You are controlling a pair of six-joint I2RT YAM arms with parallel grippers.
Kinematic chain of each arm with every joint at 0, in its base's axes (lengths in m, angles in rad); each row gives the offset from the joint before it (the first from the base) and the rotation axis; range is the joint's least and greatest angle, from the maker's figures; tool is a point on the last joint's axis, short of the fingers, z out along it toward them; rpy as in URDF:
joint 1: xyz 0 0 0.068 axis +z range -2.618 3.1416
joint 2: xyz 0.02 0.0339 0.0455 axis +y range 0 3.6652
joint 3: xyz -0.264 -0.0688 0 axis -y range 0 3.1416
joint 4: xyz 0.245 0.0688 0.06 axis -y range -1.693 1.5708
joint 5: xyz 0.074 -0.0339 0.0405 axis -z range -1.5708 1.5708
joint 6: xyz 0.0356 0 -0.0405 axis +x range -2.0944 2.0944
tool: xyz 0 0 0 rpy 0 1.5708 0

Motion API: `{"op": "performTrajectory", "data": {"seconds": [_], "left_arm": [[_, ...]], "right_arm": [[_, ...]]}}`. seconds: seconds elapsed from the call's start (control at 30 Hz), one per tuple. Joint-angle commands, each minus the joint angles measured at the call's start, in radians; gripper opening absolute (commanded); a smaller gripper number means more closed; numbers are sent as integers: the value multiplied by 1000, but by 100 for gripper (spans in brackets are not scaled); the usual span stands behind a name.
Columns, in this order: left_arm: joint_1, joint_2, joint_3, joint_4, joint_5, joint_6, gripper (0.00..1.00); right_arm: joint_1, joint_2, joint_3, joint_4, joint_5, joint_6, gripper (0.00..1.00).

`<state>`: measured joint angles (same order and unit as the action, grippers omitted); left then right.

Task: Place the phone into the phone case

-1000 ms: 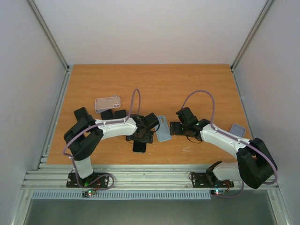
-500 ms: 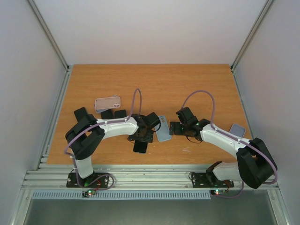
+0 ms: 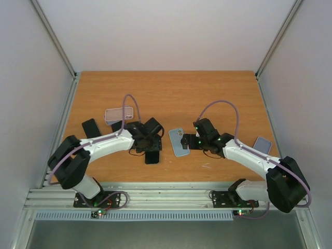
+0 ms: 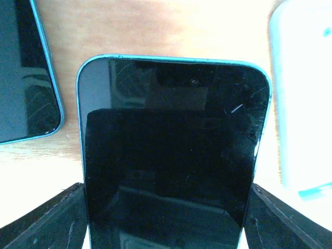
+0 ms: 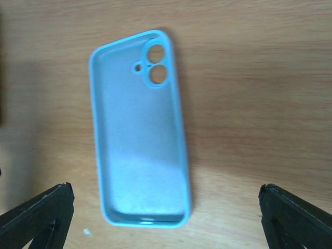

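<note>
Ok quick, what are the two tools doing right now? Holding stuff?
Left tool: closed on the black phone, gripping its two long edges.
Right tool: open, holding nothing, above the blue case.

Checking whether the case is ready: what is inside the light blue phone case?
Nothing: the light blue phone case lies open side up, bare lining showing, wood visible through its camera holes. The table beneath its back is covered.

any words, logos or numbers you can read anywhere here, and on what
None readable.
The phone has a dark, blank screen.
The blue case is plain inside.
The clear case and dark phone are too small in the top view to tell.
</note>
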<state>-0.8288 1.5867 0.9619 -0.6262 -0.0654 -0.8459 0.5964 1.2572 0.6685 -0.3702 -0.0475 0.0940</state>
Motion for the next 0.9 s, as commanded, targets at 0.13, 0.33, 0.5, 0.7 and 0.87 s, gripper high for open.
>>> {"op": "performTrajectory", "data": {"seconds": [0.13, 0.33, 0.5, 0.7, 0.87], "left_arm": [[52, -174, -63, 198, 52, -129, 61], [56, -246, -113, 302, 59, -194, 61], [57, -282, -142, 351, 61, -204, 61], [55, -295, -160, 398, 98, -205, 61], [55, -293, -181, 451, 117, -212, 61]], "right_arm": [[88, -37, -2, 125, -99, 65, 92], [130, -43, -8, 232, -192, 108, 82], [150, -21, 8, 288, -255, 139, 73], [175, 21, 26, 321, -290, 148, 60], [188, 54, 31, 350, -319, 149, 54]]}}
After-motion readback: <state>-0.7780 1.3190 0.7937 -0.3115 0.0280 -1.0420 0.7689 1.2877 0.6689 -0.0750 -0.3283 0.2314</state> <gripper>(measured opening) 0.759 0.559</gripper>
